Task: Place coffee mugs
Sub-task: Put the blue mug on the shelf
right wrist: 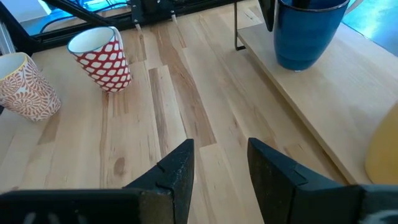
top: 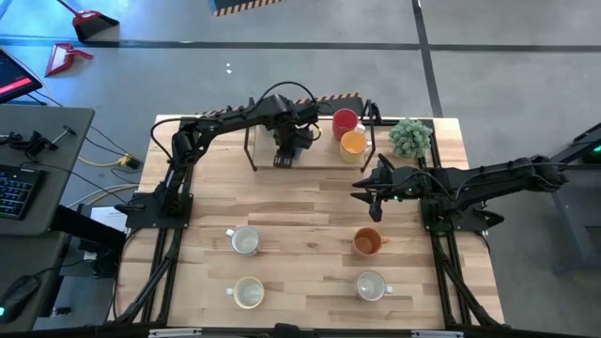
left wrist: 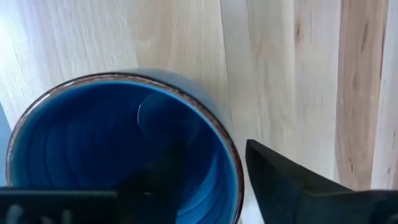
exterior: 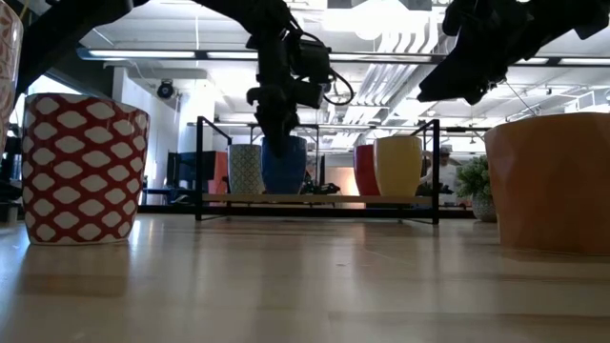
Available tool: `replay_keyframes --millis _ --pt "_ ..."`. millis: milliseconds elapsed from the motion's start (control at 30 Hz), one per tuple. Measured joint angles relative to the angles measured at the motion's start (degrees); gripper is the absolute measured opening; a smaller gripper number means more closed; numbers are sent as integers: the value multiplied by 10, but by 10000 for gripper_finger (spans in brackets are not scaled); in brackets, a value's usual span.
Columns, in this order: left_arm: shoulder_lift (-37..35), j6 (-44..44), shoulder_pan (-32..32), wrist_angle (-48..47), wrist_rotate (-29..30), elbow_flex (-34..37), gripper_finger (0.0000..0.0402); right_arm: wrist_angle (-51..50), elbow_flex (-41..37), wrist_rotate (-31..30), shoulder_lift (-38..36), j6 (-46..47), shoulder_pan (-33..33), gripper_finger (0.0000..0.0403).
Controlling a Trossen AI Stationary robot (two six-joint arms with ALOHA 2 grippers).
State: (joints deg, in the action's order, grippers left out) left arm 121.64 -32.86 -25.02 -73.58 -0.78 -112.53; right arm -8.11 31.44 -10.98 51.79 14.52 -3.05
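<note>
A blue coffee mug (left wrist: 93,143) stands upright on the low wooden shelf (right wrist: 323,93) at the table's far middle. My left gripper (left wrist: 208,171) points straight down over it, open, with one finger inside the mug and the other outside its wall. I cannot make out either finger touching the wall. A red mug (top: 345,120) and a yellow mug (top: 353,143) stand on the shelf's right part. My right gripper (right wrist: 221,165) hovers open over the table's right middle, with nothing between its fingers.
An orange mug (top: 368,242) and three mugs with pale insides stand on the near half of the table. A green potted plant (top: 410,138) sits at the far right. The shelf's black frame posts (exterior: 437,171) rise at its ends.
</note>
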Motion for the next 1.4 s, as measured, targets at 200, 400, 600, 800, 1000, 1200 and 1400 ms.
replay_keyframes --millis 200,400,600,800,1000,1200,1400 --pt "-1 22 4 -3 0 0 198 -7 0 0 0 -2 0 130" --pt "-24 2 8 -2 13 -8 206 -8 0 0 0 -9 0 130" --pt "-62 25 11 -5 28 -39 206 -7 0 0 0 -11 0 130" --pt "-115 59 38 -56 -5 -40 204 5 0 0 0 -11 0 130" --pt "-193 87 53 -73 -75 -21 200 23 28 0 0 -25 0 130" --pt "-322 144 43 -41 -75 78 200 -75 178 -36 15 -103 6 130" --pt "-470 191 58 73 -50 256 200 -193 374 -35 125 -164 50 130"
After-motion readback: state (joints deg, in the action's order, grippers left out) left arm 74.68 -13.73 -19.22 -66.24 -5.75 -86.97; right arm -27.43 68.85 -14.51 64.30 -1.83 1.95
